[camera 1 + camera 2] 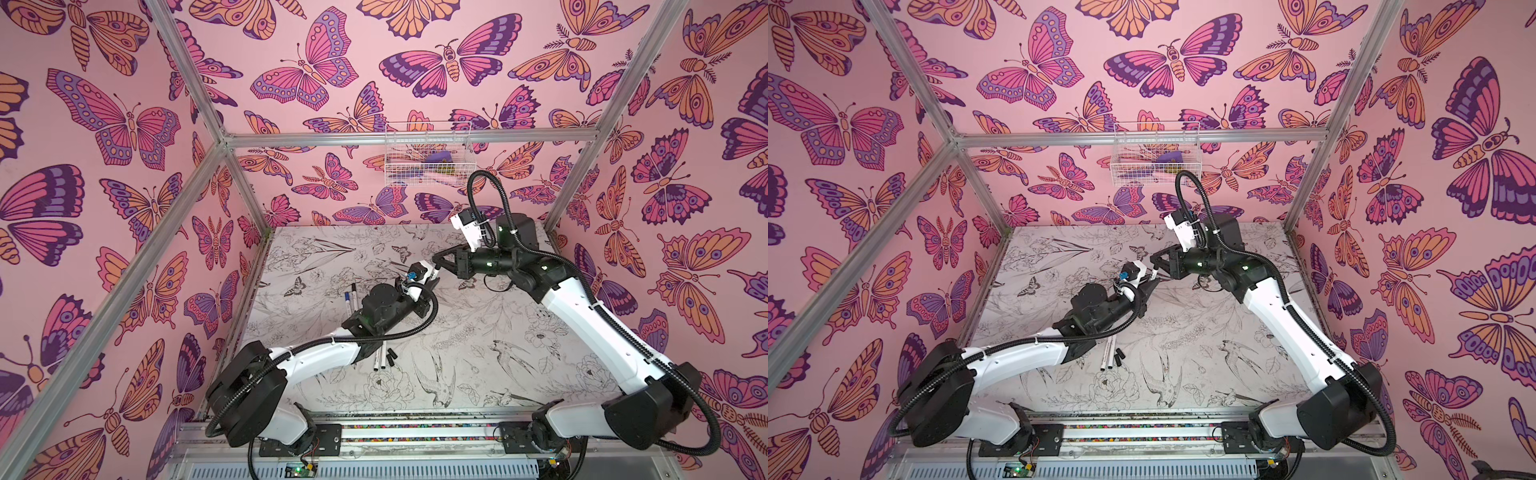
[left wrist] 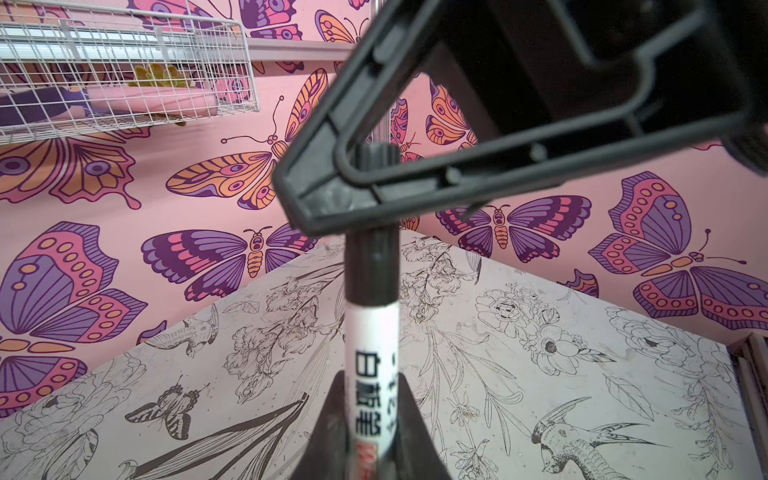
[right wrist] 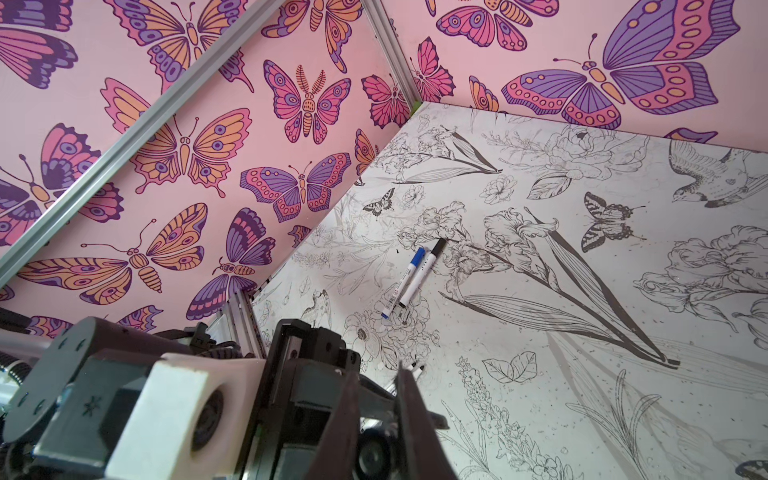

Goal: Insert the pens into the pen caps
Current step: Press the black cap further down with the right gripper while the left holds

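Above the far half of the table (image 1: 478, 332), left gripper (image 2: 371, 399) clamps the marker pen (image 2: 371, 332); right gripper (image 2: 336, 203) pinches the black cap (image 2: 371, 266); best keep both collinear; push straight.

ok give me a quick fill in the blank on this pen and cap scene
1. The left gripper grips a slim white-barrelled marker pen while the right gripper is shut on its short plastic cap, coloured ___.
2. On the white floral-print table, a black-capped pen lies beside a second capped pen whose cap is ___.
3. Near the left arm, uncapped pens lie beside ___ loose black caps.

Missing words: black; blue; two
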Available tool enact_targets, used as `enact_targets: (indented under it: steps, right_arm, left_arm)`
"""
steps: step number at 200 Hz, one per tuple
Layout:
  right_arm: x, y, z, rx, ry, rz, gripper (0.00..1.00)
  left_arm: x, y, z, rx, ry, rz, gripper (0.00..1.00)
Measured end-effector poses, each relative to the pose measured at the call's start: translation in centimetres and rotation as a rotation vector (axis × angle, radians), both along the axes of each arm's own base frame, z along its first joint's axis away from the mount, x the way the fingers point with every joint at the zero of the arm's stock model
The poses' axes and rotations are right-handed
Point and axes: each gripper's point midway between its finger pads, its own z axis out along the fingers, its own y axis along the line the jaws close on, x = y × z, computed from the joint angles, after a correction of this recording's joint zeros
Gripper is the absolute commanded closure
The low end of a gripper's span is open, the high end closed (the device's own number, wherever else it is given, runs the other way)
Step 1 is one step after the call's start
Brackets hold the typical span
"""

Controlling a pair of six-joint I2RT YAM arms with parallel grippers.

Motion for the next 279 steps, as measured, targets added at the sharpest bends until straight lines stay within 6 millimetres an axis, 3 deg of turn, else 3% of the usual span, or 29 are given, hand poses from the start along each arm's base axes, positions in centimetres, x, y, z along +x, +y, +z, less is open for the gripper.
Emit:
enact_targets:
  steps: [58,108,142,220,279]
  right_arm:
    - [0.0,0.0,0.1,-0.001,-0.007,0.003,1.0]
    - [1.2,0.3,2.4,0.056,-0.105,-0.019,1.0]
    - [1.7,0.6,3.6,0.086,-0.17,-0.027,1.0]
    - [2.1,0.1,1.9,-0.059,-0.23,-0.118,1.0]
    - [1.8,0.2,1.4,-0.004,-0.179,-0.059,1.0]
  left_arm:
    - [-0.4,-0.4,0.3,-0.029,0.026,-0.037,1.0]
    - [0.4,-0.9,3.2,-0.248,0.158,-0.161,1.0]
    - [0.8,-0.6,4.7,-0.29,0.19,-0.232,1.0]
    - [1.5,-0.2,3.3,-0.12,0.147,-0.242,1.0]
    - [1.5,-0.2,2.9,-0.093,0.134,-0.24,1.0]
